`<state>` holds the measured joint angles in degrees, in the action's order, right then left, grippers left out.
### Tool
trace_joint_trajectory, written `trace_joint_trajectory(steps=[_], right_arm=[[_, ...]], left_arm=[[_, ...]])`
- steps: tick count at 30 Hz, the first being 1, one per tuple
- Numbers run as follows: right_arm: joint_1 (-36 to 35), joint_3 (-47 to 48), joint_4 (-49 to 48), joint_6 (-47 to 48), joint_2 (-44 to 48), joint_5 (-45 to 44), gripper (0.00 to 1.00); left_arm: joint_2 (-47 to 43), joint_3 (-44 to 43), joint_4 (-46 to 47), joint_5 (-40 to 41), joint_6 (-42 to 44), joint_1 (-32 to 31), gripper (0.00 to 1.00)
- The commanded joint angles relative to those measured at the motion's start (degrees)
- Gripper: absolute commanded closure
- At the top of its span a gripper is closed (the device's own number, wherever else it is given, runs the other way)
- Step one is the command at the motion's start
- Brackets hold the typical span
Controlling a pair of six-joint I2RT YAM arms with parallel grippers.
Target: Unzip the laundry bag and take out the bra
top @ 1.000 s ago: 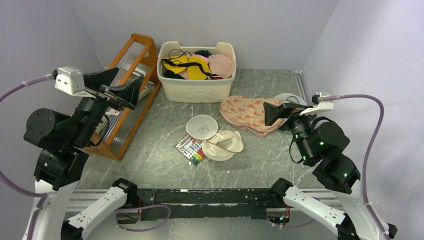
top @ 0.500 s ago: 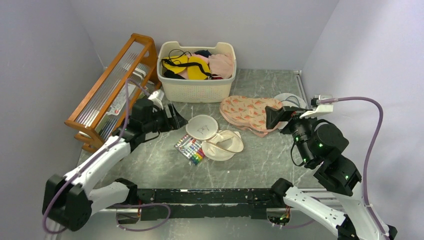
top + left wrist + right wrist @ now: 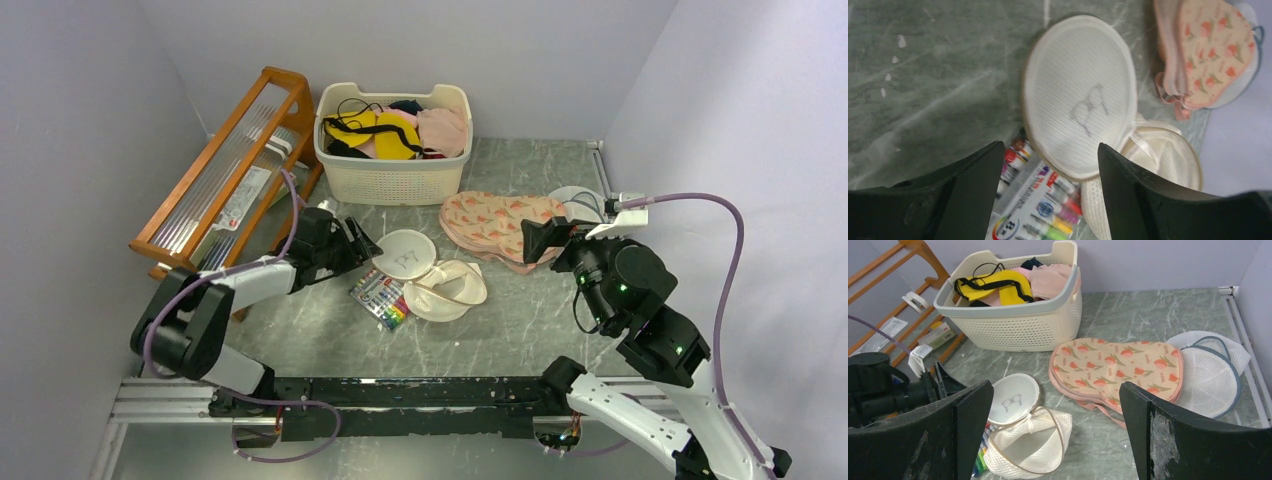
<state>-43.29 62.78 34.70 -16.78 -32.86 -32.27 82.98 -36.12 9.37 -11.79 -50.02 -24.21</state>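
One left tool — low, outstretched, agape

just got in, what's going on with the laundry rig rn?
The laundry bag lies unzipped on the table, its emblem lid flipped flat beside the drum. The left claw is open, low by the lid's left edge, gripping nothing. The right claw hangs open over the peach print fabric, empty. Whether a bra is inside the drum is unclear.
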Motion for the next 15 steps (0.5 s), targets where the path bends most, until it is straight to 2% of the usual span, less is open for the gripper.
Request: trace_joint_trajectory(steps=[1,7,15], right_arm=[[0.1,-0.6,0.0,-0.3,0.7,0.4,0.00],[0.0,-0.6,0.6,-0.3,0.6,-0.2,0.00],[0.1,-1.2,0.4,-0.6,0.8,-0.2,0.00]], left_arm=[[5.6,-0.9,7.8,2.5,-1.9,0.2,0.25],[12.0,-1.8,13.8,0.0,-1.0,0.1,0.37],[17.4,-1.2,22.6,-4.1,-0.4,0.4,0.60]])
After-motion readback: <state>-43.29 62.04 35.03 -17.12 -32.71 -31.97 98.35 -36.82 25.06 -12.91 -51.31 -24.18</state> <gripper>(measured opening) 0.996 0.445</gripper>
